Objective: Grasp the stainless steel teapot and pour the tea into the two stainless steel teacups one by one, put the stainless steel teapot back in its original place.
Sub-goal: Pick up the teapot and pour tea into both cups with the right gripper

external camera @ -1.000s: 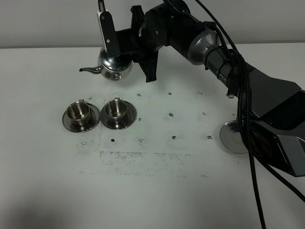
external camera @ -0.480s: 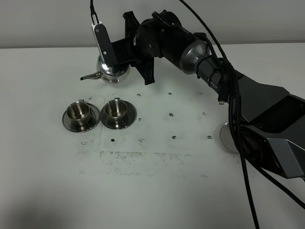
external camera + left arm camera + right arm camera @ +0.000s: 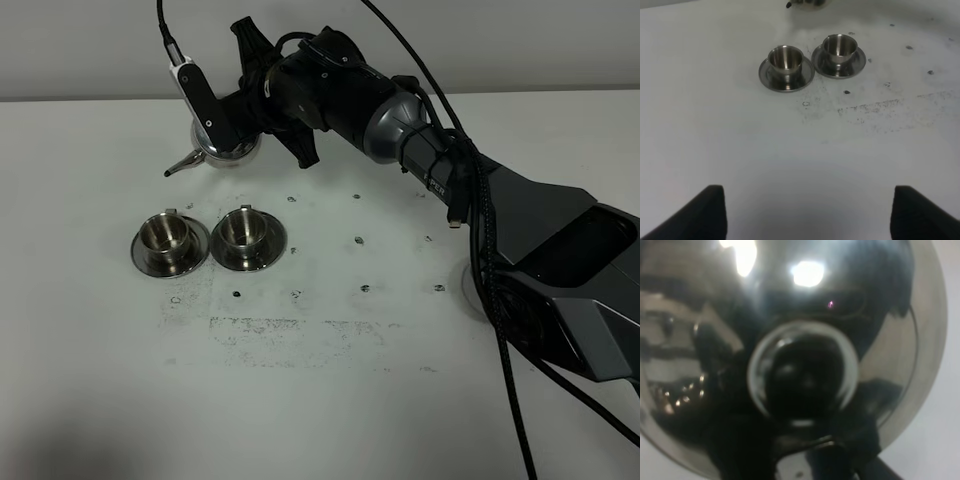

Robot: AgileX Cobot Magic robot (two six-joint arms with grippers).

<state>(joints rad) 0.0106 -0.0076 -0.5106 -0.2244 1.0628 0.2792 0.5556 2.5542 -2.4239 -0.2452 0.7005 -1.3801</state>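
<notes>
My right gripper reaches across to the far left and is shut on the stainless steel teapot. It holds the pot tilted, with the thin spout pointing down and left, behind the cups. In the right wrist view the pot's shiny lid and knob fill the picture. The two stainless steel teacups stand side by side on their saucers, also in the left wrist view. No tea shows. My left gripper is open and empty, well in front of the cups.
The white table has small dark marks and a scuffed patch in front of the cups. My right arm's dark body and cables cross the right half. The table's back edge runs just behind the teapot.
My right gripper has kept the teapot in about the same place. The pot is tilted more, with the spout lower. The cups have not moved.
</notes>
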